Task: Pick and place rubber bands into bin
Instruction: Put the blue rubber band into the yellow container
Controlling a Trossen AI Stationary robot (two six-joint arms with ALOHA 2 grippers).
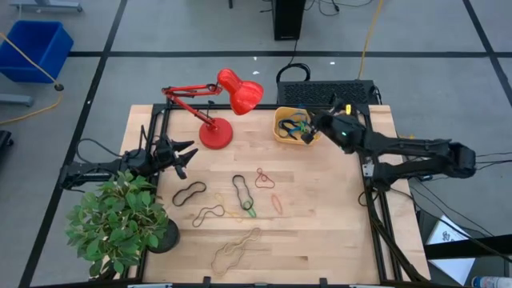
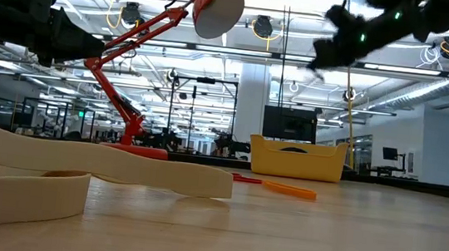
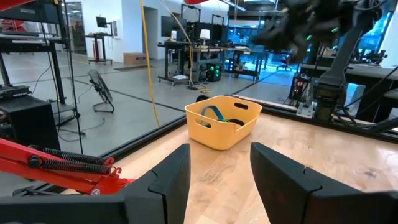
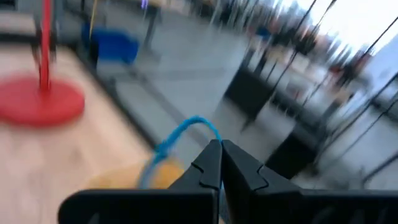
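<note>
Rubber bands [image 1: 244,194]: I see most scattered mid-tabletop, black, red, orange, green and tan loops; a few already lie in the bin.
Blue band [image 4: 186,132]: pinched at its edge by my right claw [image 4: 221,149], dangling over the bin.
Handling: I judge them light, floppy and springy; best nipped on a single strand where a loop lifts clear.
Bin [image 1: 282,133]: at about 1 o'clock on the tabletop [image 1: 320,232], just beside the red lamp [image 1: 228,100].
Right claw: fingers closed on the blue band, raised above the bin.
Left claw [image 3: 214,174]: fingers spread, empty, waiting at 9 o'clock near the plant [image 1: 120,220].
</note>
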